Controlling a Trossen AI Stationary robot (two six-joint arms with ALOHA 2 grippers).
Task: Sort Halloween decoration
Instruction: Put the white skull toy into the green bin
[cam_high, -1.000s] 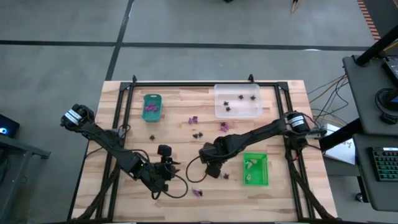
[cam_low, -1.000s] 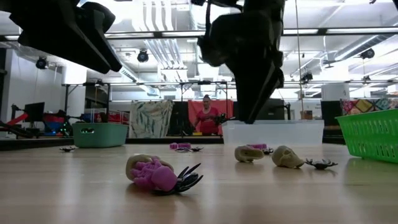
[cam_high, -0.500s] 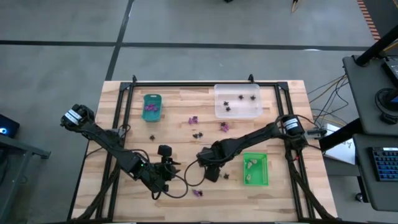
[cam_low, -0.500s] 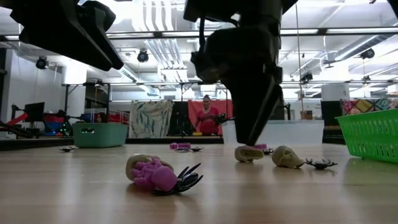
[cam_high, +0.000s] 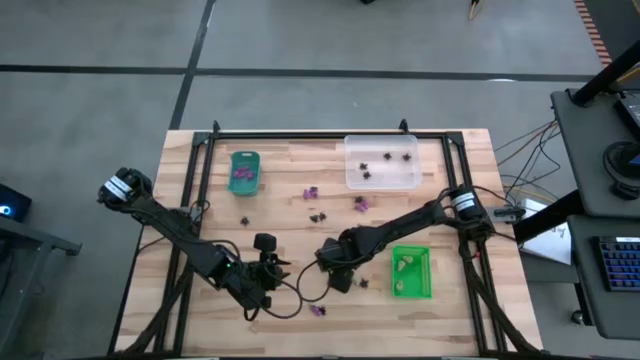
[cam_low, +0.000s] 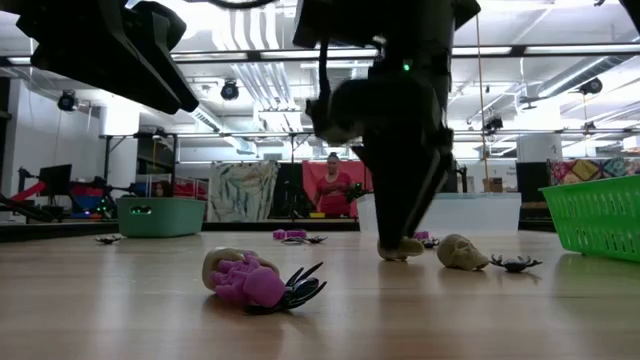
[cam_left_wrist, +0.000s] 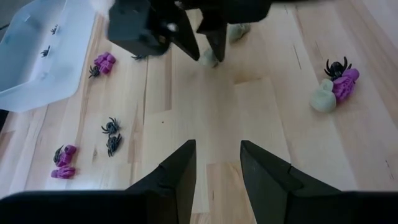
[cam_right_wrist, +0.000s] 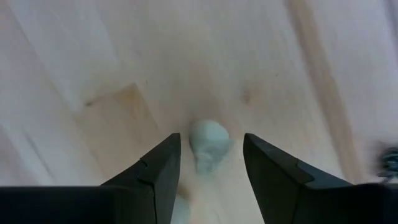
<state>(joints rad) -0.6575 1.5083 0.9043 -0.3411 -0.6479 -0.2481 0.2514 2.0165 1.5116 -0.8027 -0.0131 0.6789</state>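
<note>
A pale cream skull (cam_right_wrist: 208, 146) lies on the wooden table, and my right gripper (cam_right_wrist: 208, 163) stands over it, pointing down and open, one finger on each side with a gap to both. In the low view the fingertips (cam_low: 398, 238) reach down to this skull (cam_low: 402, 247). A second cream skull (cam_low: 460, 252) and a black spider (cam_low: 515, 264) lie just beside it. My left gripper (cam_left_wrist: 217, 168) hangs open above bare table, near the table's front. A cluster of purple, black and cream trinkets (cam_low: 255, 280) lies near the front edge.
A teal tray (cam_high: 245, 170) with purple pieces stands far left, and a clear tray (cam_high: 382, 162) with black spiders far right. A bright green tray (cam_high: 410, 272) with cream pieces is beside my right gripper. Loose purple and black trinkets (cam_high: 312, 193) lie mid-table.
My right gripper has come down toward the cream skull and a little toward the table's near edge; its fingertips now stand around the skull at table height. The skull has not moved.
</note>
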